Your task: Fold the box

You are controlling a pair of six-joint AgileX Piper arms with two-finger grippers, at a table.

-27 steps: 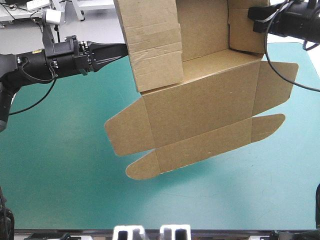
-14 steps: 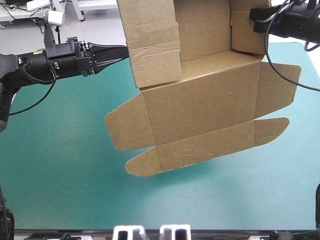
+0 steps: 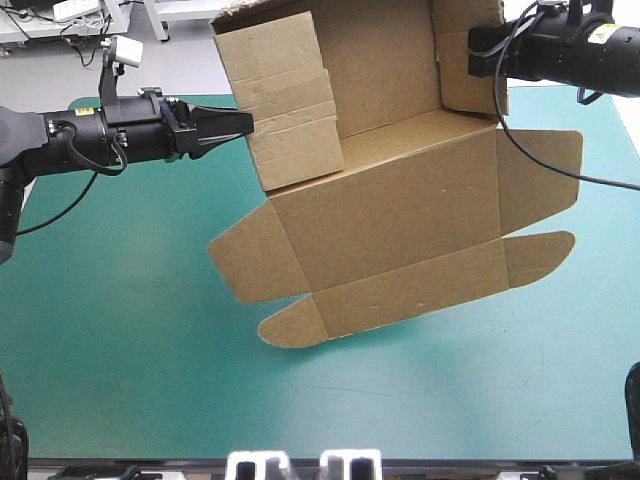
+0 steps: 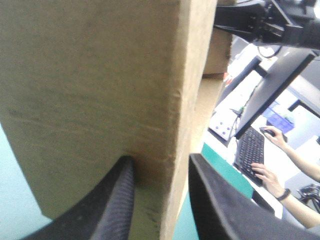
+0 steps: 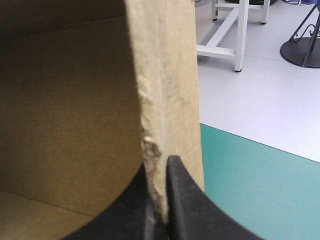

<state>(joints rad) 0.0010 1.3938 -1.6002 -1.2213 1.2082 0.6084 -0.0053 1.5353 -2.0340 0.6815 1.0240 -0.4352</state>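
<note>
Over the table (image 3: 120,330), above its far half and clear of the teal-green cover, hangs the box (image 3: 390,210). It is a brown tray with its open side turned toward the table's near edge. Its long axis runs across the table, from the left side to the right, tipped a little so that the left end sits lower.

Two end walls stand raised at the ends of that axis: the left end wall (image 3: 285,100) and the right end wall (image 3: 465,60). The lid (image 3: 400,290), with its rounded flaps, droops unheld toward the table's near edge and does not reach the cover.

Each arm comes in along the long axis from its own side of the table. The left gripper (image 3: 240,123) straddles the doubled left end wall. Its black fingers are opening, wider apart than that thick wall, one on each side of it. The right gripper (image 3: 478,55) pinches the thin edge of the right end wall, its fingers nearly meeting with the board between them.

With the left grip loosening, only the right end of the axis is held firmly, and neither gripper is near the hanging lid. Whatever comes next likely depends on the left arm coming clear of its wall while the right arm keeps hold of the box.
</note>
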